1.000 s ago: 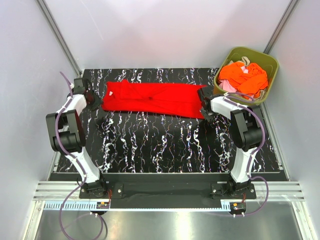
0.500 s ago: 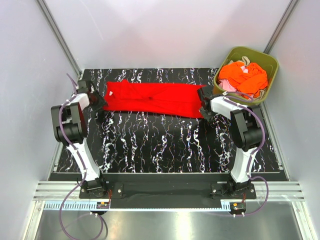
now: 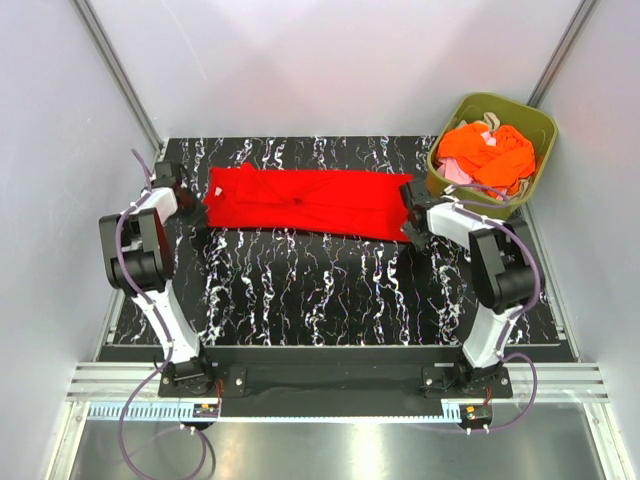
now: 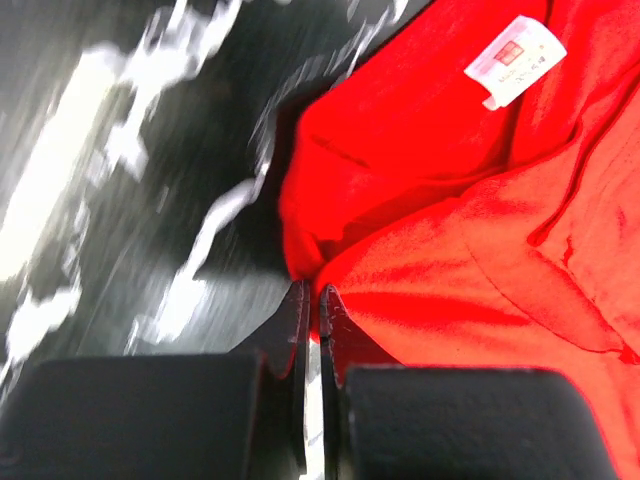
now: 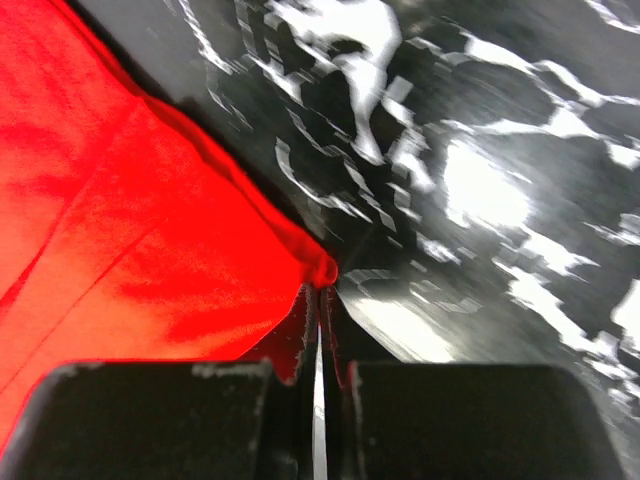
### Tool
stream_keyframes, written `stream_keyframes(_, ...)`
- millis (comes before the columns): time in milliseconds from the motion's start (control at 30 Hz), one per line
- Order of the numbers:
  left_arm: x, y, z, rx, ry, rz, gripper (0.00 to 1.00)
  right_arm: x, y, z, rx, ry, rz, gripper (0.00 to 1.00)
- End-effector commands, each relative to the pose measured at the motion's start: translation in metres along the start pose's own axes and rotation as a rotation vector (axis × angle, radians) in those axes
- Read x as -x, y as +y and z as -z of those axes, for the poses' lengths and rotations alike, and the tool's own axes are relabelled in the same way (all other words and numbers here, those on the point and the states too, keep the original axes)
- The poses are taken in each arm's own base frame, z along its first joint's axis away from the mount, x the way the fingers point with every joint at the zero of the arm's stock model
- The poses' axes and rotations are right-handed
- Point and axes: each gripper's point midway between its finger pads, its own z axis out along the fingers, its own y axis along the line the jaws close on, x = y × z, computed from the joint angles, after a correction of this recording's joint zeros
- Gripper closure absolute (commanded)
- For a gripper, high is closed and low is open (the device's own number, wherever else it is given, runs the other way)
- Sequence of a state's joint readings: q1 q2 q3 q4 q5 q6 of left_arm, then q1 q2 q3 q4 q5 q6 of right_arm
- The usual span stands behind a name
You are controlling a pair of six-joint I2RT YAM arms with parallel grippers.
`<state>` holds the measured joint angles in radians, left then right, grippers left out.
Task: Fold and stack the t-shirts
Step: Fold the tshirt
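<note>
Lying across the far half of the black, white-veined table (image 3: 320,290), the red t-shirt (image 3: 300,200) forms a long band that runs left to right, its sides folded in toward the middle. The left tool (image 4: 312,293) sits low at the band's left end. Its jaws are pressed together, and a bunched edge of red cloth is pinched at their tips. A white label (image 4: 515,60) shows on the cloth just beyond that end. The right tool (image 5: 320,292) is down at the band's right end, at the near corner. Its jaws are also clamped tight, and the pointed corner of the red cloth is caught between them.

At the table's far right corner stands an olive-green bin (image 3: 545,150), apart from the red t-shirt. An orange t-shirt (image 3: 485,150) is heaped on top inside it. Bits of pink cloth (image 3: 455,172) and beige cloth (image 3: 490,121) peek out around the orange one.
</note>
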<state>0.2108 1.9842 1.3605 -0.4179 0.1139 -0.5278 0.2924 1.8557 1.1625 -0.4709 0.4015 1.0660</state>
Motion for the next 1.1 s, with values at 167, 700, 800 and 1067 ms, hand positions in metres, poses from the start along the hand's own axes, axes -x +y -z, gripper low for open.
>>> stream_keyframes(167, -0.043, 0.029, 0.064, 0.076, 0.009, -0.012, 1.00, -0.015, -0.045, 0.046, 0.074, 0.061, -0.014, 1.00)
stream_keyframes(700, -0.108, 0.088, 0.109, 0.228, -0.012, -0.008, 0.83, -0.060, -0.138, 0.073, -0.022, 0.167, 0.029, 1.00)
stream_keyframes(800, -0.086, 0.071, 0.130, 0.184, -0.077, -0.019, 0.62, -0.055, -0.134, 0.080, -0.001, 0.160, 0.032, 0.89)
stream_keyframes(1067, -0.065, -0.035, 0.153, -0.203, -0.060, -0.218, 0.51, -0.032, -0.108, 0.109, 0.113, 0.136, 0.141, 0.66)
